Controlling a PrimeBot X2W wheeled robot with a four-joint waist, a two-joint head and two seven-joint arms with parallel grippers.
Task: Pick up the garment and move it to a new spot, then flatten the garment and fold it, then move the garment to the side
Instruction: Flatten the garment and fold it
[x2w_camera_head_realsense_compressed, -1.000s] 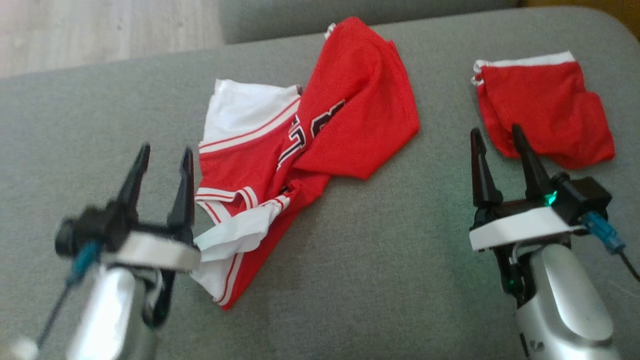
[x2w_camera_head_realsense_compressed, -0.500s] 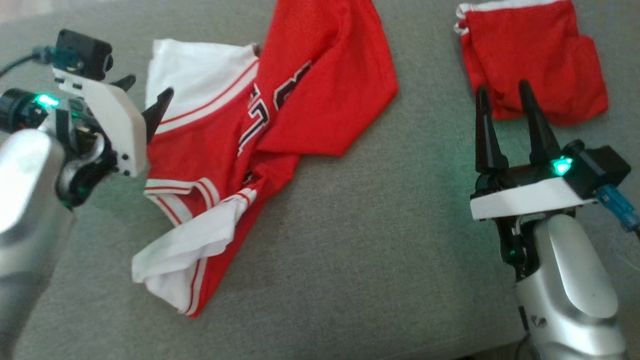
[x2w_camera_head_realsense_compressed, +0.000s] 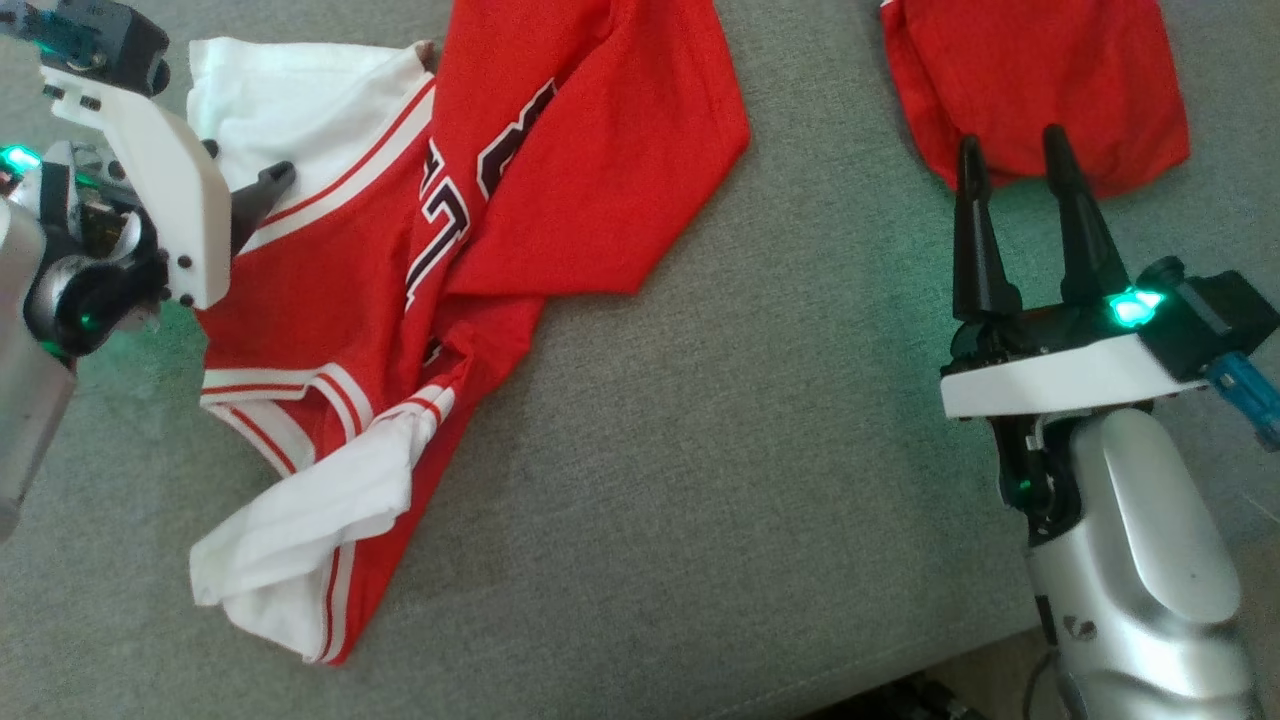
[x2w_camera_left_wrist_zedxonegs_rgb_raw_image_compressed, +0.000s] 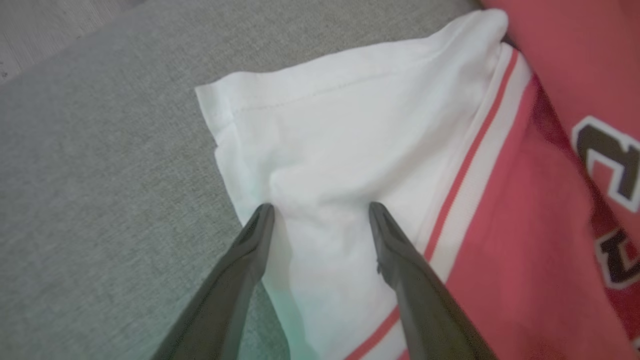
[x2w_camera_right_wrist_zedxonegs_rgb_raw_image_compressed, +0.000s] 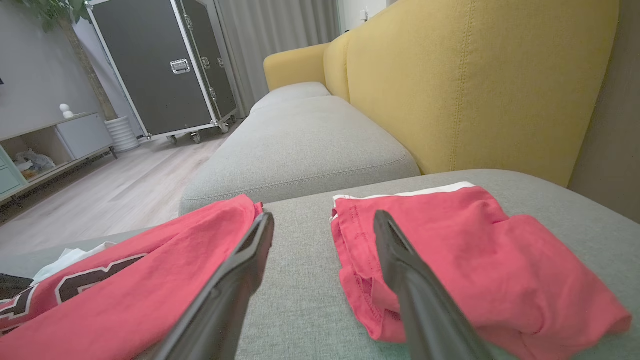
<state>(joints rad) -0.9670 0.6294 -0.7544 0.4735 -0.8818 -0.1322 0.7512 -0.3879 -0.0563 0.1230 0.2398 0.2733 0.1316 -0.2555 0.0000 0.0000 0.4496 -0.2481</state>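
The garment (x2w_camera_head_realsense_compressed: 560, 180), a red jersey with white sleeves and dark lettering, lies crumpled on the grey sofa cushion (x2w_camera_head_realsense_compressed: 750, 450). My left gripper (x2w_camera_head_realsense_compressed: 250, 170) hangs over its upper white sleeve, pointing down at it. In the left wrist view the left gripper (x2w_camera_left_wrist_zedxonegs_rgb_raw_image_compressed: 320, 207) stands open, with both fingertips just above or on the white cloth (x2w_camera_left_wrist_zedxonegs_rgb_raw_image_compressed: 350, 125) and nothing pinched. My right gripper (x2w_camera_head_realsense_compressed: 1010, 142) is open at the right, apart from the jersey. In the right wrist view the right gripper (x2w_camera_right_wrist_zedxonegs_rgb_raw_image_compressed: 324, 216) has bare cushion between its fingers and the jersey (x2w_camera_right_wrist_zedxonegs_rgb_raw_image_compressed: 150, 260) to its left.
Folded red shorts (x2w_camera_head_realsense_compressed: 1040, 70) lie at the far right, just beyond my right fingertips, with the shorts (x2w_camera_right_wrist_zedxonegs_rgb_raw_image_compressed: 450, 240) also close in the right wrist view. The cushion's front edge (x2w_camera_head_realsense_compressed: 900, 680) runs at the lower right. A yellow backrest (x2w_camera_right_wrist_zedxonegs_rgb_raw_image_compressed: 450, 75) and a black wheeled case (x2w_camera_right_wrist_zedxonegs_rgb_raw_image_compressed: 160, 60) stand beyond.
The head camera has tilted down, shifting the whole picture. My left gripper sank from the lower left and turned down over the white sleeve. The right arm has barely moved.
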